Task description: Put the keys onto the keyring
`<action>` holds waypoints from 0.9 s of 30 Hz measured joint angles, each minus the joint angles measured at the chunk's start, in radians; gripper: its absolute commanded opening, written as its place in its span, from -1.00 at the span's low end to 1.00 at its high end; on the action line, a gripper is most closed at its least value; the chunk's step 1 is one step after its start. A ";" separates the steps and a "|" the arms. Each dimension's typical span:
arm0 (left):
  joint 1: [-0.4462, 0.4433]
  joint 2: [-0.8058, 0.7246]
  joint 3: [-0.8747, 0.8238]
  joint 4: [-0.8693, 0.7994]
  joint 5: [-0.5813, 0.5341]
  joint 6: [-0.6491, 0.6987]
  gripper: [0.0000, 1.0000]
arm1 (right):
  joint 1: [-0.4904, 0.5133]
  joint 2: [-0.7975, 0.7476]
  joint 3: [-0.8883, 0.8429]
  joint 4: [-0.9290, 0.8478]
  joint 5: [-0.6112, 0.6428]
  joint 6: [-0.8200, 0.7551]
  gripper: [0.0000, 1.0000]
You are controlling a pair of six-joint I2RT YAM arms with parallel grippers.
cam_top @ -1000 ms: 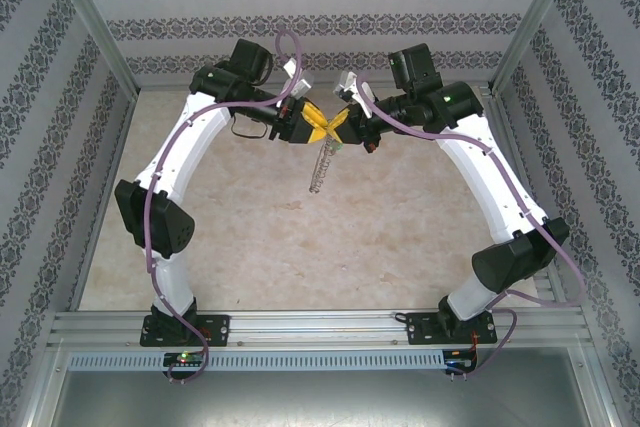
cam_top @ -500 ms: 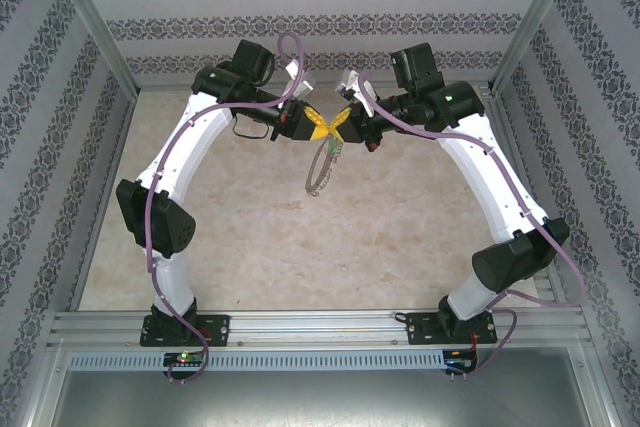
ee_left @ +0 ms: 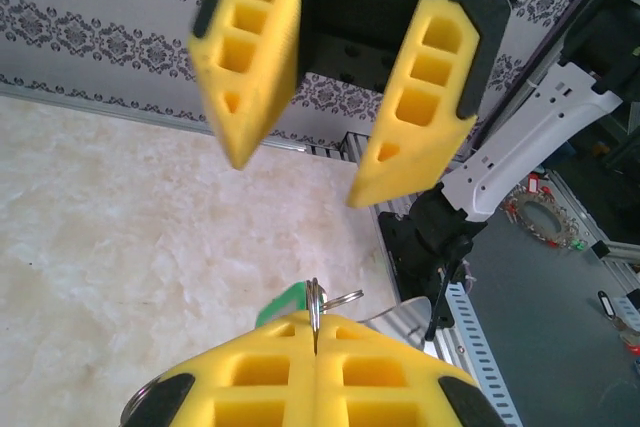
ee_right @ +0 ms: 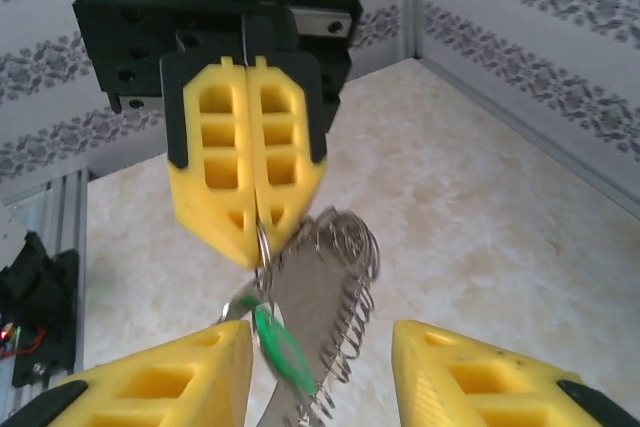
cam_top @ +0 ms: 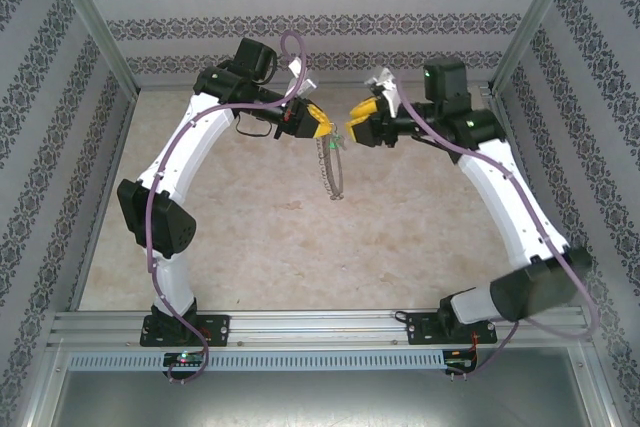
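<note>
The left pincer (cam_top: 322, 127) is raised above the far middle of the bench (cam_top: 250, 237), and its yellow fingers are clenched flat against each other on the thin wire of the keyring (cam_top: 333, 172). The loop hangs down from those fingertips clear of the bench, narrow and floppy, with its small silvery pieces bunched along both sides.

From the right wrist, the ring's wire runs up into the seam between the left pincer's closed fingers. The strung pieces dangle below in a long oval.

The keys (ee_right: 278, 345) sit right at the top of the loop, just under the left pincer's fingertips. The green tag hangs on the right side of the ring, touching it, with a bit of silvery metal above it. From these views I cannot tell whether the keys are threaded onto the loop or only lying against it.

From the left wrist, the edge of the green tag pokes out just left of the wire, beside the closed fingertips.

The right pincer (cam_top: 352, 129) is just to the right of the left one, facing it at about the same height. It is released, with its two fingers spread apart and nothing between them. It is near the ring but not touching it.
</note>
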 measured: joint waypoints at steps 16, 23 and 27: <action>0.000 0.000 0.000 0.010 -0.003 -0.028 -1.00 | 0.052 -0.072 -0.285 0.343 0.054 0.152 -0.09; 0.000 0.000 0.007 0.010 -0.002 -0.034 -1.00 | 0.087 -0.024 -0.277 0.351 0.045 0.153 -0.11; 0.000 0.000 0.008 0.010 -0.002 -0.034 -1.00 | 0.093 0.002 -0.259 0.357 0.042 0.157 -0.27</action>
